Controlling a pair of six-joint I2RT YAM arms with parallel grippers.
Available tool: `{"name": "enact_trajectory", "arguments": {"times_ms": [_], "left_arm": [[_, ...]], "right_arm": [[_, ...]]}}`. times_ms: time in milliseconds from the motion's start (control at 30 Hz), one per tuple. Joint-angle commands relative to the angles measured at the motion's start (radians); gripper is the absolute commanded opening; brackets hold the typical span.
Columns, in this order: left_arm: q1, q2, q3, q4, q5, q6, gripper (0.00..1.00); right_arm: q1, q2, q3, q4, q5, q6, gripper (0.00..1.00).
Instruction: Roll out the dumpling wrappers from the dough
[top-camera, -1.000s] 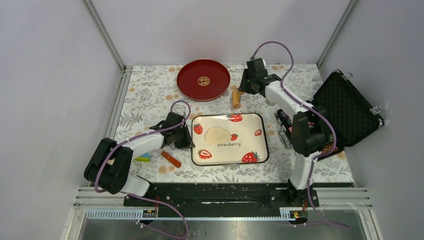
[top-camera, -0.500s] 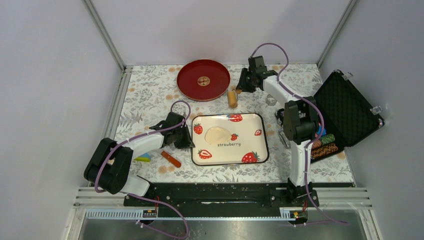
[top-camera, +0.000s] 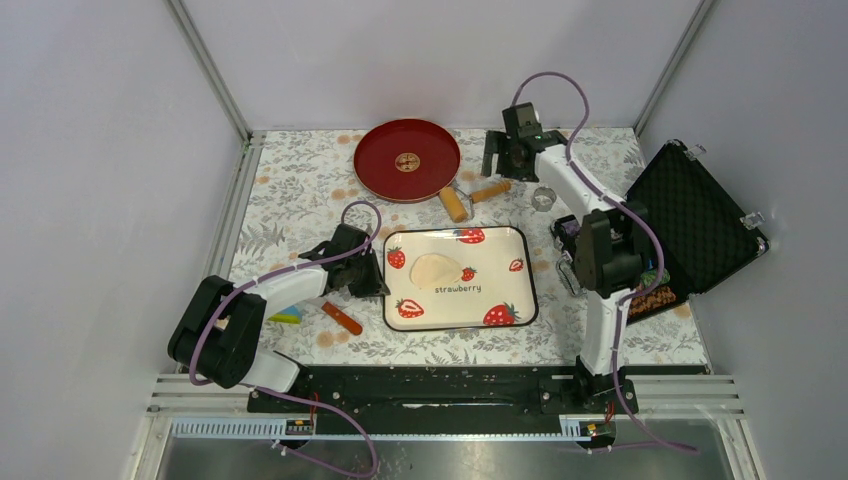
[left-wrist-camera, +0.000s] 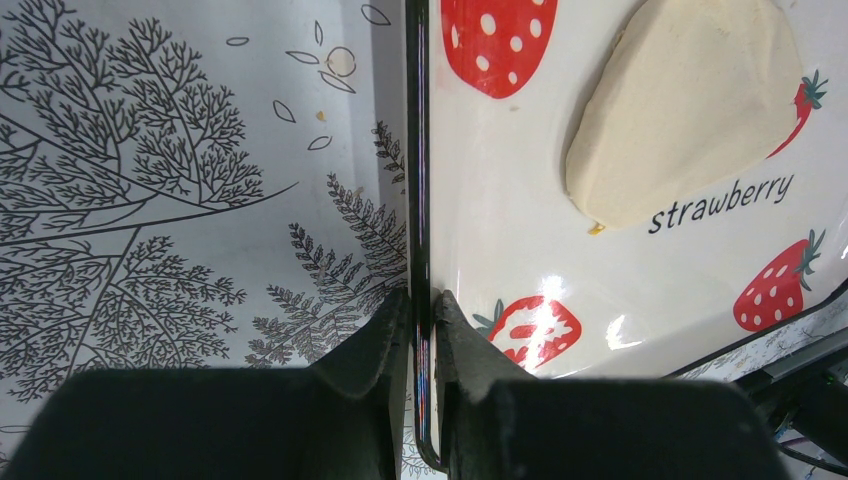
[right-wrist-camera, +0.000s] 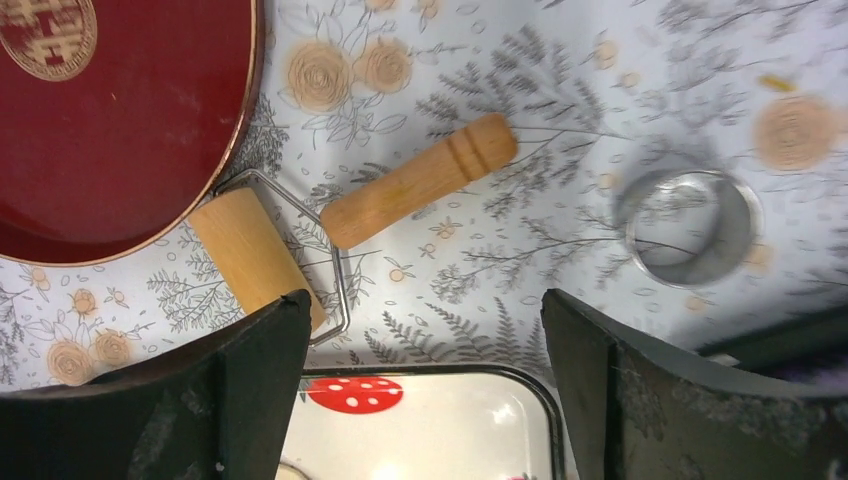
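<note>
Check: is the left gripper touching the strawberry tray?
Touching. The left wrist view shows the left gripper pinching the strawberry tray by its black rim, no gap.

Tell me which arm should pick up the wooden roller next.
Right. The right tool hangs open above the roller beside the red plate, with nothing in it. The left tool is shut on the strawberry tray rim, near the dough and far from the roller.

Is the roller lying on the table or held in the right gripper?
Lying: the roller rests on the table by the red plate; the right gripper hangs open above it.
</note>
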Motion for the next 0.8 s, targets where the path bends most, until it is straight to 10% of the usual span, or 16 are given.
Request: {"name": "enact_trajectory", "arguments": {"times_ms": [0,767], "left_arm": [[-0.005,0.022,-0.019,-0.065,-0.043,0.042,0.00],[-0.005,0.020,-0.021,-0.064,-0.042,0.042,0.00]], "right_arm": [[-0.013,-0.134,0.075,-0.074,0.133,-0.045,0.92],[-0.369,0.175,0.209,-0.364,-0.160,0.202,0.65]]}}
